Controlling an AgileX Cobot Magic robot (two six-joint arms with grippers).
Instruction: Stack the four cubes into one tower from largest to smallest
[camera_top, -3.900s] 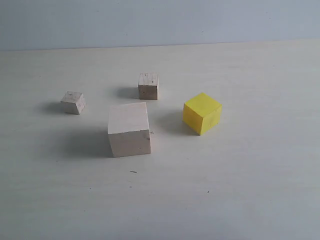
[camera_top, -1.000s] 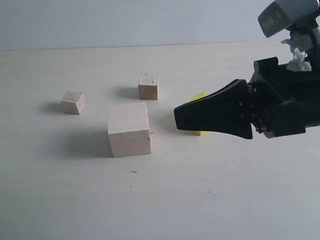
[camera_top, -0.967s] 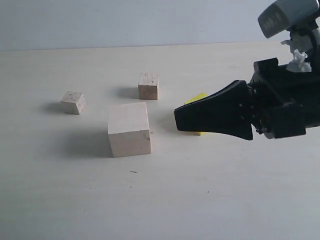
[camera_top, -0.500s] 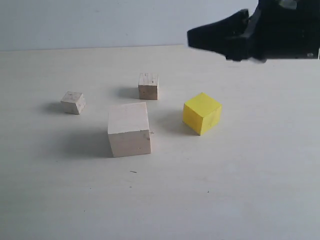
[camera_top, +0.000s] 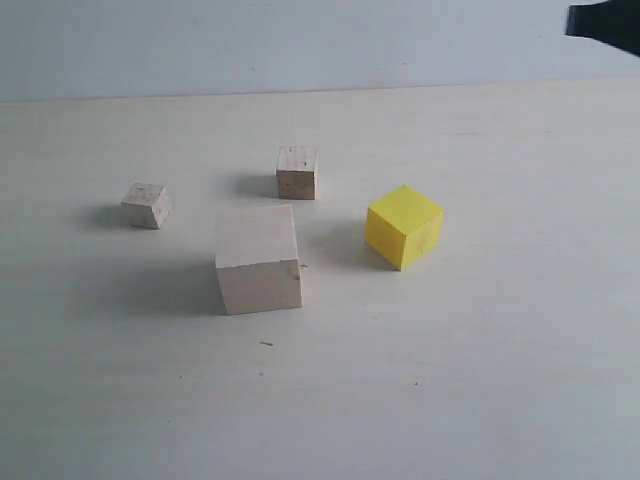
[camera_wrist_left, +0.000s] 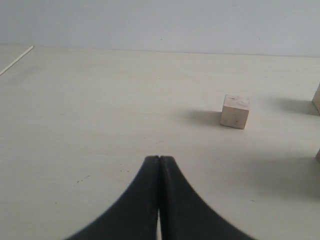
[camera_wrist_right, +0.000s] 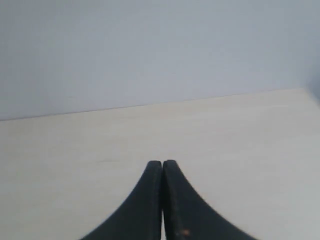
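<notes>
Pale large cube (camera_top: 258, 258), yellow cube (camera_top: 403, 226), two small cubes (camera_top: 146, 205) (camera_top: 297, 171) apart on table (camera_top: 480, 390), left pincer (camera_wrist_left: 159, 159) closed, right pincer (camera_wrist_right: 162, 162) closed

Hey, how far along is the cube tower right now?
Nothing is stacked yet. The large pale cube, yellow cube, left small cube and rear small cube all sit apart on the table. Nothing is in hand: left gripper and right gripper are both shut, empty. Left: yellow onto the large cube, then both small ones on top.

Pale wooden table (camera_top: 480, 380), plain grey-blue wall (camera_top: 300, 45)
</notes>
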